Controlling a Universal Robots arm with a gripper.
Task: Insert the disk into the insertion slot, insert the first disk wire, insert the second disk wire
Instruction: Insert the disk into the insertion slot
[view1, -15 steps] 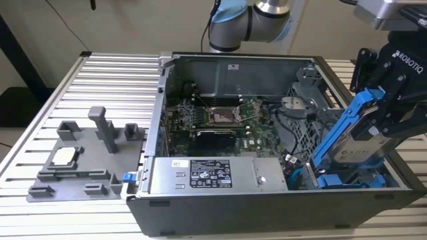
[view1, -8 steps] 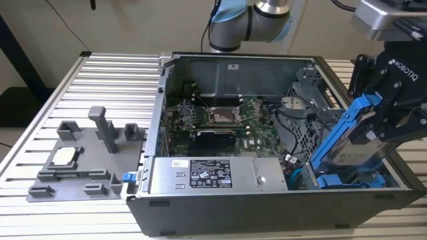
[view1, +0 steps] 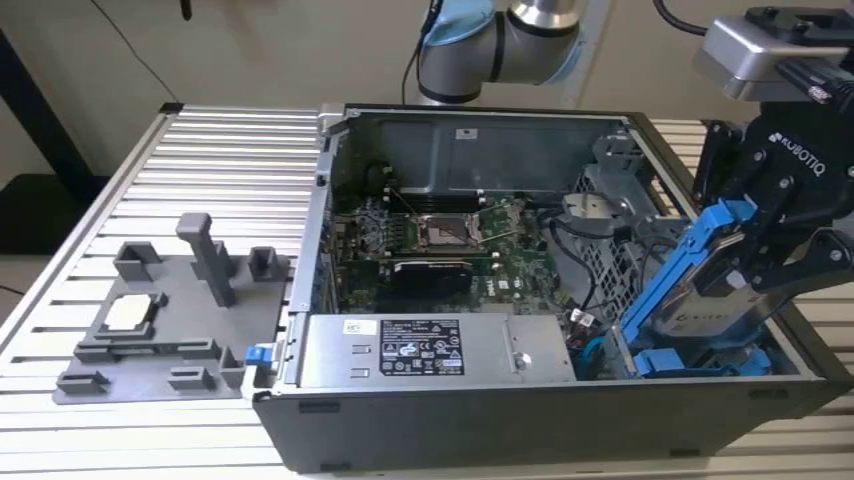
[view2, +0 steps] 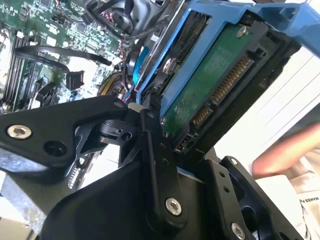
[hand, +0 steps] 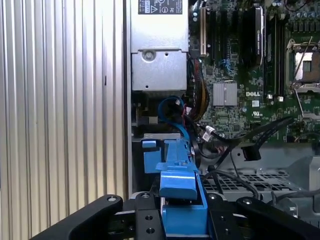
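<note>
Your jaws clamp the disk (view1: 683, 275) | tilted, lower edge above the insertion slot (view1: 705, 362) | case wall (view1: 817, 352) close beside, cables (view1: 582, 322) near

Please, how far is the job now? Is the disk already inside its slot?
Nothing is finished yet. In hand: the black tool grips the flat silver-grey disk in its blue plastic bracket, tilted over the grey sheet-metal slot. Left: seating it, and the wiring; the disk's connector is bare.

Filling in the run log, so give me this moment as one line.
gripper: shut on disk | disk: tilted over insertion slot, not seated | stage: disk insertion, unfinished
</note>
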